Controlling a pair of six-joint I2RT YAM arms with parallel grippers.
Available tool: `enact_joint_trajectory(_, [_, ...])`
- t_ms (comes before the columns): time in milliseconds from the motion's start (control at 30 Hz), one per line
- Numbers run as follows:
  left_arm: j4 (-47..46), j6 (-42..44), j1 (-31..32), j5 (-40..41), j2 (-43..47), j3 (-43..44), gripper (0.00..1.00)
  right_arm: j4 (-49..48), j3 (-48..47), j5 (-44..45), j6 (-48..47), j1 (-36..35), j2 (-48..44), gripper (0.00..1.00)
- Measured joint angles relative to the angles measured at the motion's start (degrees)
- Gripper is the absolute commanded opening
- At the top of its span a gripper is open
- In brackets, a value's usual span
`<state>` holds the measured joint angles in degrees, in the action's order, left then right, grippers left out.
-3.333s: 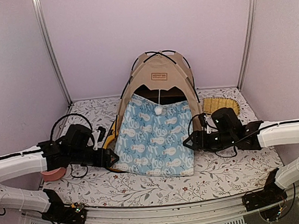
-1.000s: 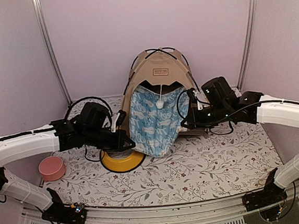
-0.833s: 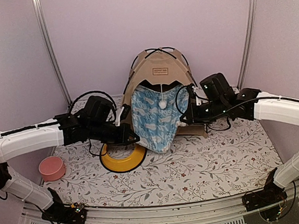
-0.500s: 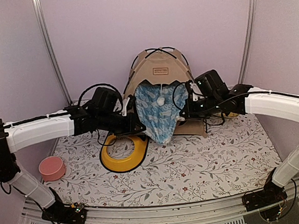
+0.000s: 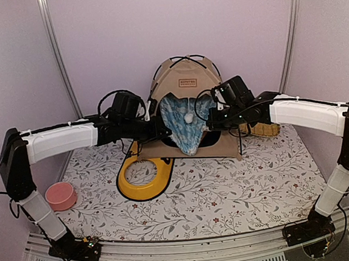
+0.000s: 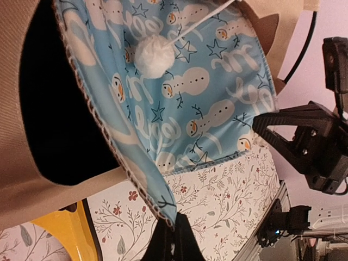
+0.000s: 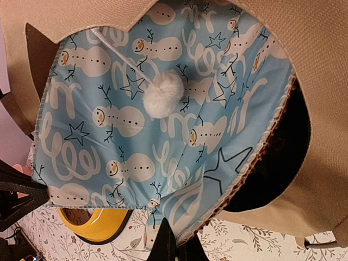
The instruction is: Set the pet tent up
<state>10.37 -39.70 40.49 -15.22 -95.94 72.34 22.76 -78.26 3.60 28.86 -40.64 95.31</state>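
Pet tent (image 5: 186,83) is up, standing just beyond both pincers at the far side of the desk (image 5: 241,192), mouth facing us, black poles crossing over the top. We see its white pom-pom (image 5: 189,118) dangling on a string in the mouth, roughly midway between the two pincers and a bit above them. Blue snowman mat (image 5: 183,129) is bunched in the opening, sagging out over the front lip. Left pincer (image 5: 164,131) is closed, pinching the mat's edge at one corner; the wrist view shows fabric clamped between the tips. Right pincer (image 5: 209,126) is likewise closed on the mat's opposite edge. Yellow tray (image 5: 143,177) lies flat on the desk just below and nearer than the left pincer, its far end against the tent's front. Pink bowl (image 5: 60,195) sits well out to the left pincer's left, near the left edge.
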Motion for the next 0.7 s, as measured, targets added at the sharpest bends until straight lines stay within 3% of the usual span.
enact_joint_trajectory(700, [-3.87, 0.02, -0.07, 6.05, -4.85, 3.50, 0.00, 0.52, -5.14, 9.86, -3.43, 0.22, 7.23, 0.05])
